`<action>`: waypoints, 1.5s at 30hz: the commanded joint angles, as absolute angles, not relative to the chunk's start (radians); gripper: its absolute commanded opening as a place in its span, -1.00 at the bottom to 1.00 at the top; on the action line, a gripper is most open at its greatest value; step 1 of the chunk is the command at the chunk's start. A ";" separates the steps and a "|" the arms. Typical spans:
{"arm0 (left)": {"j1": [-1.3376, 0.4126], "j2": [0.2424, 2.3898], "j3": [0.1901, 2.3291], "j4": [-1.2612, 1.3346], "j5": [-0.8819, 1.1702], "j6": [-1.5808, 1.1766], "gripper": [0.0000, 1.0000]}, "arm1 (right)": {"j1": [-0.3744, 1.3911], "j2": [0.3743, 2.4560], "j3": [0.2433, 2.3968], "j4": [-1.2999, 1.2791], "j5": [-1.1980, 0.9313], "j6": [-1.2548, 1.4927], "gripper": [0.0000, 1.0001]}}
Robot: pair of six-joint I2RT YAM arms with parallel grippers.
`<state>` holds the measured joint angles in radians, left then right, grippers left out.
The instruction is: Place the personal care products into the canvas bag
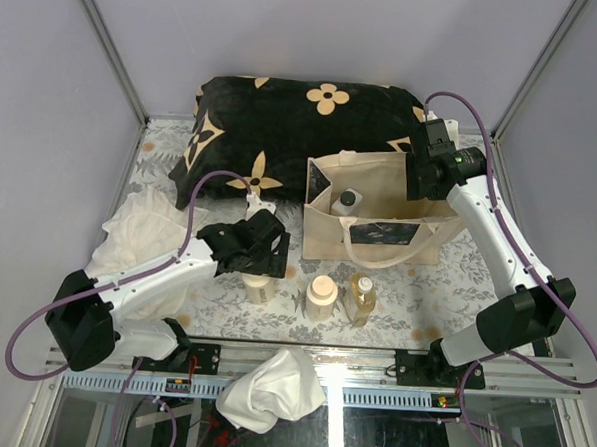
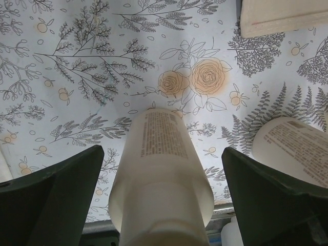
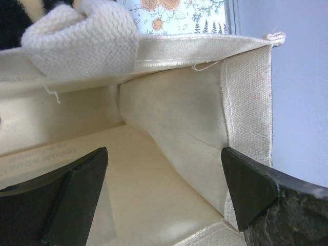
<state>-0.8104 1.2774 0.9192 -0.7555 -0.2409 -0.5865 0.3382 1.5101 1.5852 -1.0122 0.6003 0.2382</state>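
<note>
1. Left gripper [image 2: 163, 149]: jaws wide, straddling a cream bottle [image 2: 161, 195], gaps on both sides (top view hides the top of the bottle).
2. Second cream bottle [image 1: 321, 297] and amber bottle [image 1: 361, 297] stand just in front of the canvas bag [image 1: 323, 237].
3. White bottle [image 1: 347, 200] is inside the bag, body partly hidden.
4. Right gripper [image 3: 164, 151]: spread wide, empty, over the bag's right end.

Left arm [image 1: 161, 271] first: white shell links, chunky black joint housings, and a matt black wrist block right behind the left pincer [image 1: 252, 243]. A purple cable [image 1: 190, 203] loops off that wrist, away from the pincer. The right arm [image 1: 498, 239] wears the same white-and-black livery, with a second purple cable [image 1: 488, 148] arching behind the right pincer [image 1: 421, 175] and a tiny green light [image 1: 460, 160] glowing close behind it. Up close, the left fingers [image 2: 51, 200] are dark, flat-faced wedges, greenish-black. The right fingers [image 3: 256, 189] are charcoal and rough along the edge.
</note>
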 commanded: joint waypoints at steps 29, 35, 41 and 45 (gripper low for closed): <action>-0.806 1.225 0.980 -0.889 -0.156 -0.570 -1.00 | 0.329 1.482 1.584 -1.009 0.596 0.236 0.99; -0.806 1.257 1.008 -0.894 -0.172 -0.547 -1.00 | 0.329 1.476 1.576 -1.006 0.595 0.237 0.99; -0.805 1.268 0.964 -0.862 -0.151 -0.549 -0.14 | 0.329 1.469 1.567 -1.007 0.606 0.234 0.99; -0.806 1.253 0.953 -0.865 -0.150 -0.552 0.01 | 0.329 1.468 1.569 -1.007 0.610 0.232 0.99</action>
